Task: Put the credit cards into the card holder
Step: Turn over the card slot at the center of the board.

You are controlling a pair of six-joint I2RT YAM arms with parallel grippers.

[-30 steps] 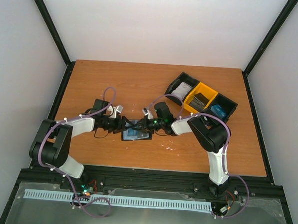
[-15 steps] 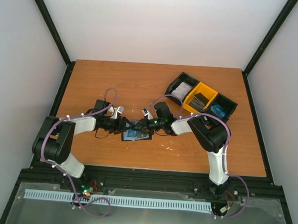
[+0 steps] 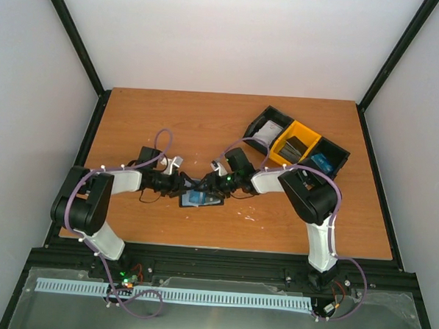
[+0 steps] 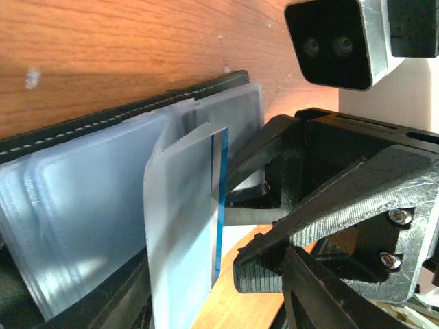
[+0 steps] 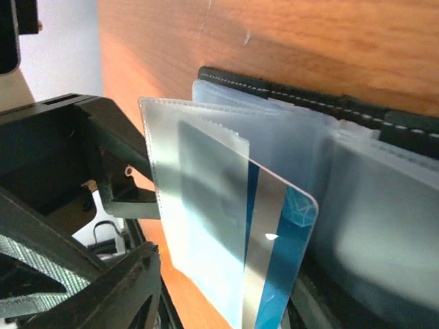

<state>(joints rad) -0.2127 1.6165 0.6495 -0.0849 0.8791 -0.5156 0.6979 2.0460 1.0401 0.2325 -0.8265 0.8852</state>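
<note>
We see a glossy blue credit card (image 5: pixel 271 274) half sleeved in the black card holder (image 4: pixel 123 113); right jaws parted, left jaws unclear

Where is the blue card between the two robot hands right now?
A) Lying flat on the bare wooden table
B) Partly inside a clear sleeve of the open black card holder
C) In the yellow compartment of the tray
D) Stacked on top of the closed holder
B: in the right wrist view the blue card sticks part way out of a clear sleeve of the card holder.
</note>
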